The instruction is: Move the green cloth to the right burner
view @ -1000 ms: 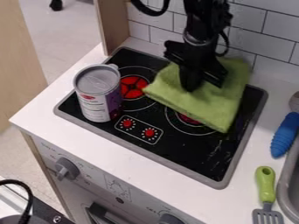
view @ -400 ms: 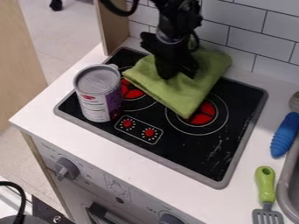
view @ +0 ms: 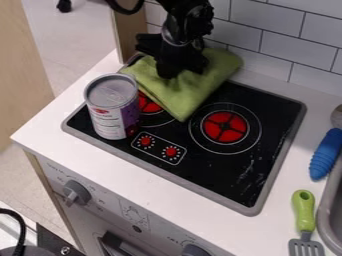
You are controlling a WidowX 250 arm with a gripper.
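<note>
The black gripper (view: 172,70) hangs over the back left of the stove, its lower end pressed against the green cloth (view: 184,94), and its fingers are hard to make out against the black arm. The folded cloth lies across the back left part of the cooktop, covering part of the left burner (view: 147,103). Its front corner points toward the gap between the burners. The right burner (view: 225,126), a red disc inside white rings, is uncovered.
A can (view: 112,107) stands at the cooktop's left, in front of the left burner. A tiled wall (view: 274,47) rises behind. Right of the stove lie a blue-handled tool (view: 326,154) and a green-handled spatula (view: 304,215), beside a sink rim (view: 327,210).
Together, the gripper and the cloth have moved left across the back of the stove. The cloth has come off the right burner and now covers more of the left one.
</note>
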